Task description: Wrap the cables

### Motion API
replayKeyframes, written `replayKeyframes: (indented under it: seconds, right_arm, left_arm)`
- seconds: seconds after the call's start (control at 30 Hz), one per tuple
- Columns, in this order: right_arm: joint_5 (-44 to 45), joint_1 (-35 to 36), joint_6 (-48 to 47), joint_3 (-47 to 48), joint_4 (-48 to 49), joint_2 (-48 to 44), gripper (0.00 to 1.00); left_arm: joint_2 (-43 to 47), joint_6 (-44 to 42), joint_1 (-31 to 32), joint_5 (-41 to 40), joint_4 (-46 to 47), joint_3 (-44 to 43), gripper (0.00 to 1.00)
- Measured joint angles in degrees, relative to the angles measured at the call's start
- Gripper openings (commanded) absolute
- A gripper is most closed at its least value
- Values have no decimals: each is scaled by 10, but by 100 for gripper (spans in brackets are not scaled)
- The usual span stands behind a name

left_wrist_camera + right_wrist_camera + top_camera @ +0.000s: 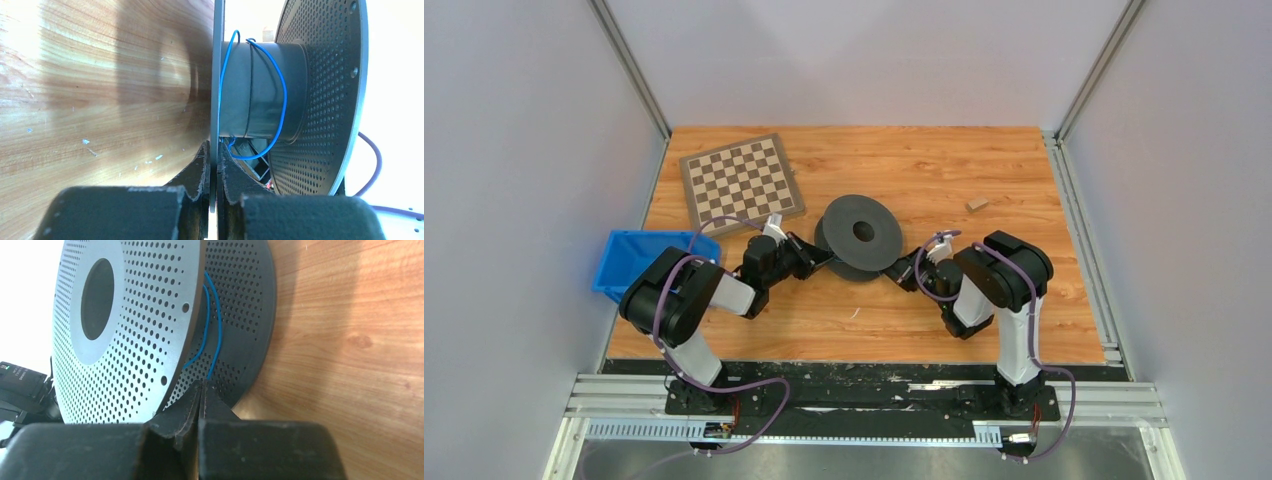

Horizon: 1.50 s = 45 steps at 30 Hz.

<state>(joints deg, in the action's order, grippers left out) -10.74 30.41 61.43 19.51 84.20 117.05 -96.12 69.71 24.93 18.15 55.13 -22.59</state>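
A dark grey two-disc spool (pixel 860 236) stands tilted at the table's middle. A thin blue cable (pixel 280 85) loops loosely around its hub between the discs. My left gripper (pixel 214 150) is shut on the rim of the spool's lower disc (pixel 218 60), seen edge-on. In the top view it (pixel 816 258) meets the spool from the left. My right gripper (pixel 201 386) is shut on the blue cable (pixel 217 330), which runs up between the two perforated discs. It (pixel 902 270) sits at the spool's right edge.
A chessboard (pixel 740 183) lies at the back left. A blue bin (pixel 639 258) sits at the table's left edge beside my left arm. A small wooden block (pixel 976 203) lies at the back right. Grey walls close in both sides.
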Motion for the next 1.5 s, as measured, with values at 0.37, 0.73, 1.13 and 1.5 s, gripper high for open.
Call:
replayKeyframes:
  seconds: [0.37, 0.73, 1.13, 1.5]
  right_arm:
    - [-1, -1, 24, 27, -30, -5, 0]
    - [-5, -9, 32, 29, -52, -9, 0]
    - [-10, -9, 32, 30, -63, -14, 0]
    - [-9, -9, 30, 31, -83, -14, 0]
  left_arm:
    - [-22, 21, 1, 0, 11, -1, 17]
    - [-37, 10, 9, 23, -26, -1, 28]
    - [-11, -16, 10, 14, -108, -1, 36]
    - [44, -36, 10, -31, -194, -8, 45]
